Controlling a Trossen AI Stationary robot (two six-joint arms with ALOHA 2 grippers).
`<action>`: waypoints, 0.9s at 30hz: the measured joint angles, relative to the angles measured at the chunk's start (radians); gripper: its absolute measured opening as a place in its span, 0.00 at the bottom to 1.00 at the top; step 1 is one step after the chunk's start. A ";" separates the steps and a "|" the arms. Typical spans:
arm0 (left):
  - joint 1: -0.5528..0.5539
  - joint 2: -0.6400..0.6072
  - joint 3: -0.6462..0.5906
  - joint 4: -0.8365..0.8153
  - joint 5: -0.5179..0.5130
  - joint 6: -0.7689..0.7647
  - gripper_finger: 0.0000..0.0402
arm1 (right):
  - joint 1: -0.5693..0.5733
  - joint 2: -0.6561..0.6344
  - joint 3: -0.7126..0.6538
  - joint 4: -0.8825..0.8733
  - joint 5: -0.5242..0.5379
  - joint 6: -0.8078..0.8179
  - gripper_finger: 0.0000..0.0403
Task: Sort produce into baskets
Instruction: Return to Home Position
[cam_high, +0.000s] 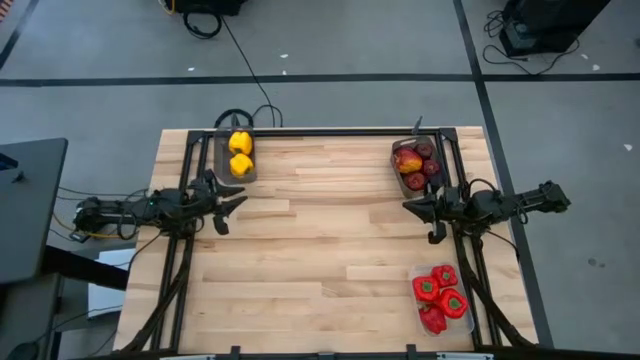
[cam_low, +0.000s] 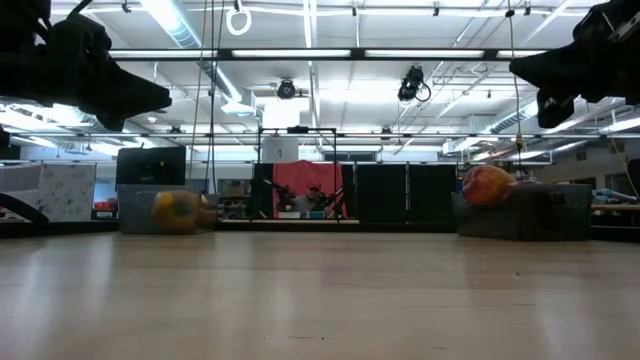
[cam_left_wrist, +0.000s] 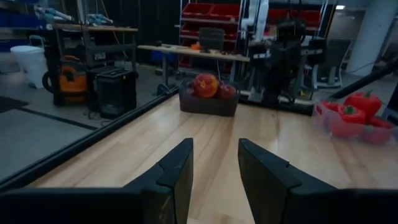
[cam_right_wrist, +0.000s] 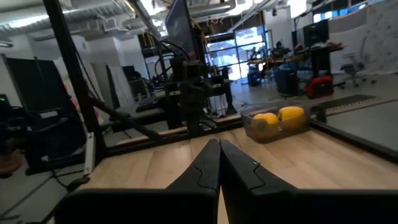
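Just beyond the left gripper (cam_high: 232, 208), fingers parted and empty, the yellow peppers (cam_high: 240, 153) sit in their grey bin (cam_high: 221, 160); a careless swing of that arm could clip it. Farther across, the right gripper (cam_high: 415, 207), closed on nothing, hangs beside the apples (cam_high: 415, 160), which look just as open to a knock.

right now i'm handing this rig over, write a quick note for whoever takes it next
Left pincer: open, empty, held over the table's left side.
Right pincer: shut, empty, over the right side.
Yellow peppers are in the far-left grey bin. The apples are in the far-right grey bin. The red peppers are in the clear bin, near right.
Done: no loose produce shows on the table.
Left: nothing to sort; probably only parking the arms.
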 joint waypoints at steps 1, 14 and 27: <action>0.000 0.001 -0.002 -0.004 0.000 0.000 0.33 | 0.000 0.001 0.000 -0.001 -0.008 0.009 0.04; 0.000 0.000 -0.032 0.039 0.044 0.010 0.33 | 0.000 0.001 0.000 -0.022 -0.015 0.007 0.04; -0.008 0.001 -0.011 -0.002 0.167 0.035 0.33 | 0.000 0.000 0.000 -0.035 0.029 0.039 0.04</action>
